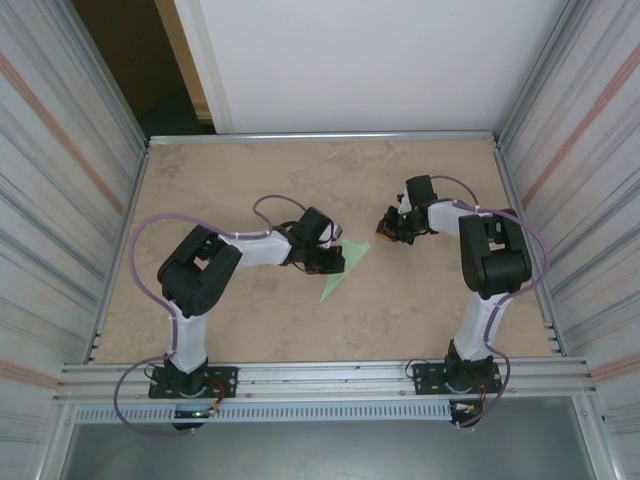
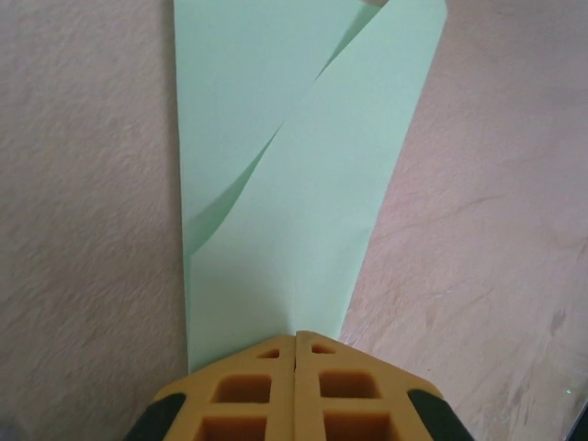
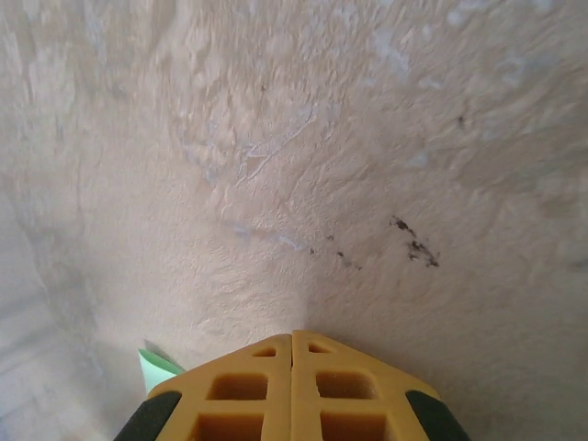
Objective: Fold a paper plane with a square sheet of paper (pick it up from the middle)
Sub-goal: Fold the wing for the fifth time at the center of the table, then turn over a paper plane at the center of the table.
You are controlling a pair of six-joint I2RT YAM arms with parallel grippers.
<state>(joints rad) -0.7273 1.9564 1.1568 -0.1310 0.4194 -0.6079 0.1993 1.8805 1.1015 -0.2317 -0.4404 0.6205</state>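
My left gripper (image 2: 294, 338) is closed, its two yellow fingers pressed flat together. The tips sit on the near end of the paper (image 2: 285, 202). I cannot tell whether they pinch its edge or only press it down.

From the tips the pale green paper runs straight away as a long folded strip. One flap lies diagonally over the other, its curved edge lifted a little, and the far end is cut off by the frame.

From above, the paper (image 1: 345, 270) is a narrow pointed shape on the table (image 1: 250, 320), partly covered by my left gripper (image 1: 326, 262).

My right gripper (image 3: 292, 336) is closed too, with nothing between its fingers. From above, my right gripper (image 1: 393, 226) is just beside the paper's far corner. A sliver of green paper (image 3: 154, 364) shows by its left finger, and I cannot tell whether they touch.
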